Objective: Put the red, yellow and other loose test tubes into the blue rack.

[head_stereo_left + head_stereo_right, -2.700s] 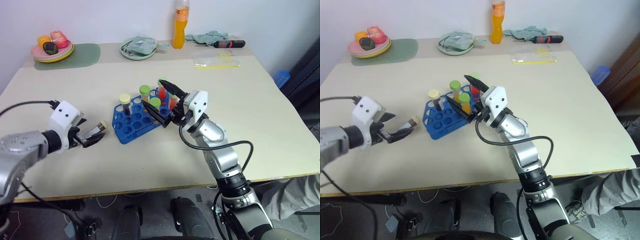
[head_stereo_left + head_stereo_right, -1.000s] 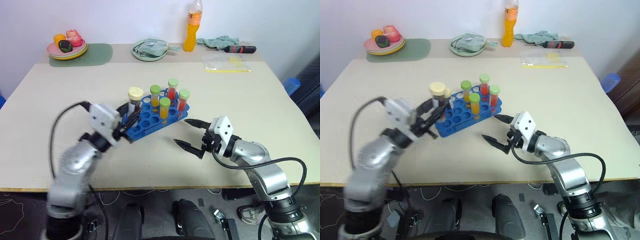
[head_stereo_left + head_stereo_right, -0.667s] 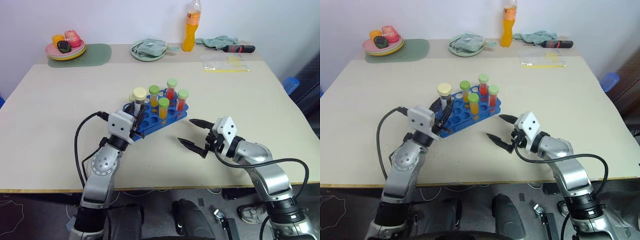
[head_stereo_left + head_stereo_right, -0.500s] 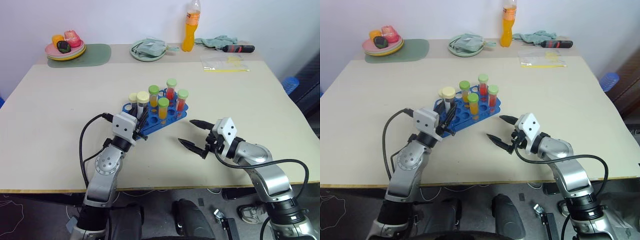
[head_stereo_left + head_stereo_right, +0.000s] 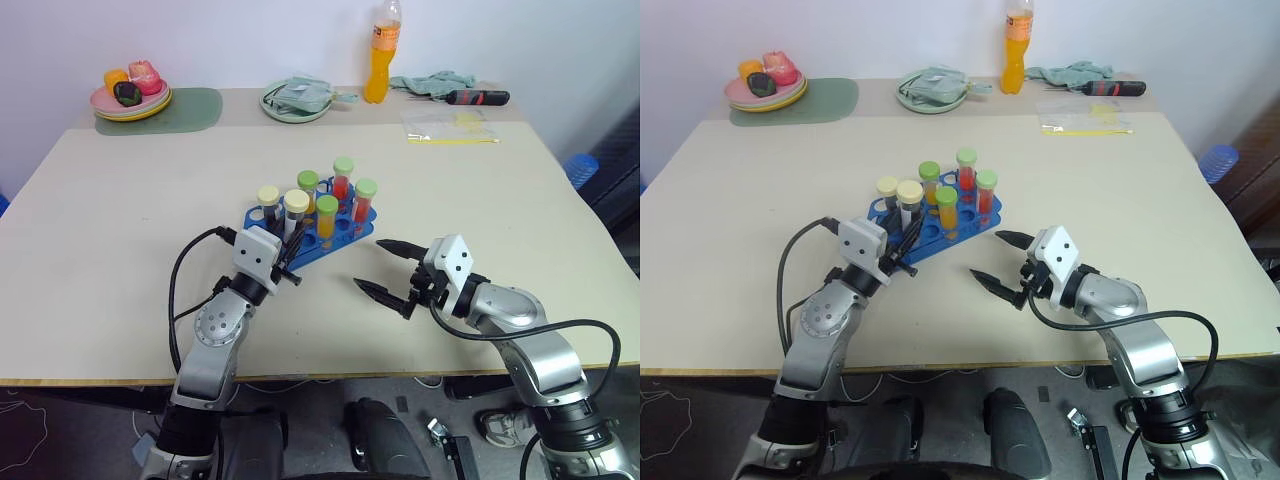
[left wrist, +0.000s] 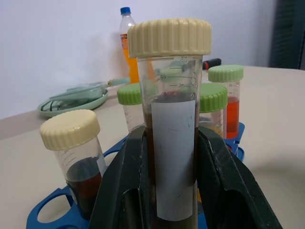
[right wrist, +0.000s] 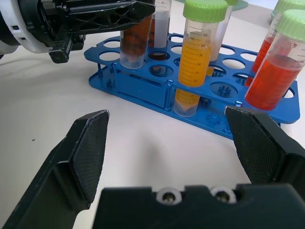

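Item: brown tube (image 6: 172,138) (cream cap), pinched upright in my left end effector (image 5: 287,262) at the blue rack (image 5: 345,232), mid-desk (image 5: 120,210). My right end effector (image 5: 383,268): spread, near the rack, holding nothing.

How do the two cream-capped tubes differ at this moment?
The nearer cream-capped tube is clamped upright in the left gripper at the blue rack; the farther cream-capped tube stands free in a rack hole. In the left wrist view the gripped one shows a white label, the other only the edge of one. Both hold dark brown liquid.
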Tool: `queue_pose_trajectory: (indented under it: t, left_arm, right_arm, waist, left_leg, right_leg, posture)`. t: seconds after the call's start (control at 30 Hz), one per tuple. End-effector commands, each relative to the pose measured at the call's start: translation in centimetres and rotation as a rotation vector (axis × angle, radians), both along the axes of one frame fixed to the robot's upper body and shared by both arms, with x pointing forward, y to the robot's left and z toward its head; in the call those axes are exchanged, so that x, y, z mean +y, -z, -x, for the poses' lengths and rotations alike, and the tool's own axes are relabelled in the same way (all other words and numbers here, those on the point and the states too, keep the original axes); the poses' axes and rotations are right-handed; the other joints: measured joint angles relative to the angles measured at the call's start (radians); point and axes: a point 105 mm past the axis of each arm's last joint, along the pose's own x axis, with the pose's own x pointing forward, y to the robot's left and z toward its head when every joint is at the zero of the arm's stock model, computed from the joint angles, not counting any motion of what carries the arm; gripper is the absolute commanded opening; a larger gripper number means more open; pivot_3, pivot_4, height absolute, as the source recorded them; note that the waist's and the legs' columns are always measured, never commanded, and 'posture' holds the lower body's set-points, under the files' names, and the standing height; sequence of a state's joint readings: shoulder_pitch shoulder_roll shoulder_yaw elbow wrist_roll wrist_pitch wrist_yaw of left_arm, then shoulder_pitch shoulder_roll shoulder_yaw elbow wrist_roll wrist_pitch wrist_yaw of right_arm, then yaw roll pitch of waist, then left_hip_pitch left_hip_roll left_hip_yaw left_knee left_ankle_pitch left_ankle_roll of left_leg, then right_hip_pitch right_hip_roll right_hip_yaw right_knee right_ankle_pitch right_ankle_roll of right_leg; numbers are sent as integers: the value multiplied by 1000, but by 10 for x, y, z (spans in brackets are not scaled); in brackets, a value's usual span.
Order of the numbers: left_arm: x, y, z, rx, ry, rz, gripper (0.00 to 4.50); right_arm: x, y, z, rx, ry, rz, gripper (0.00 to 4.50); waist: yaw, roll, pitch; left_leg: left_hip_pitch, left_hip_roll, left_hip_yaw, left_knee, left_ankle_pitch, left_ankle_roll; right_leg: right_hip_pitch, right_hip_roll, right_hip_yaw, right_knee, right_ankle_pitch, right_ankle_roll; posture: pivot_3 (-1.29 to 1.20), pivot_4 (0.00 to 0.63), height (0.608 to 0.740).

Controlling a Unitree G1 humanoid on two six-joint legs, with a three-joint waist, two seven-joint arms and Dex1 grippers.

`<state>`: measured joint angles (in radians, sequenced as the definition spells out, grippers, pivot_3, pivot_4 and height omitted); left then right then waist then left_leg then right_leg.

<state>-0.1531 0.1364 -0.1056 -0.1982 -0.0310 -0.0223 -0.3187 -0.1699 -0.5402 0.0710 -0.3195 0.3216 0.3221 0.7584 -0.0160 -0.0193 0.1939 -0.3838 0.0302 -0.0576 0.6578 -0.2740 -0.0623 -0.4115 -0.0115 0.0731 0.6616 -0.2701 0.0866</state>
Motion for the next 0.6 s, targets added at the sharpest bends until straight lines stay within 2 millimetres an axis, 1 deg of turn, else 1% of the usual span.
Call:
queue_pose_trajectory:
  t: [0.03,0.37,0.53,0.6]
  left_arm:
    - [-3,-4,0,-17,1,-3,793]
    - [-7,-2,-8,-21,-4,-10,793]
    - [-11,3,-8,1,24,-11,793]
    - [-6,0,-6,-12,8,1,1791]
  right_arm:
    - [5,-9,5,-38,-27,-9,4300]
    - [9,-8,6,-38,-32,-14,4300]
    - [9,-8,6,-41,-30,-15,4300]
    - [7,-10,6,-47,-28,-14,4300]
  waist:
    - [0,0,0]
    - [1,0,0]
    - [3,0,0]
    - [3,0,0]
  left_leg:
    - [0,0,0,0,0,0]
    - [0,0,0,0,0,0]
    - [0,0,0,0,0,0]
    - [0,0,0,0,0,0]
  right_leg:
    - [0,0,0,0,0,0]
    - [0,0,0,0,0,0]
    - [0,0,0,0,0,0]
    - [0,0,0,-1,0,0]
  posture:
    - [0,150,740]
    - [0,150,740]
    - [0,150,740]
    - [0,150,740]
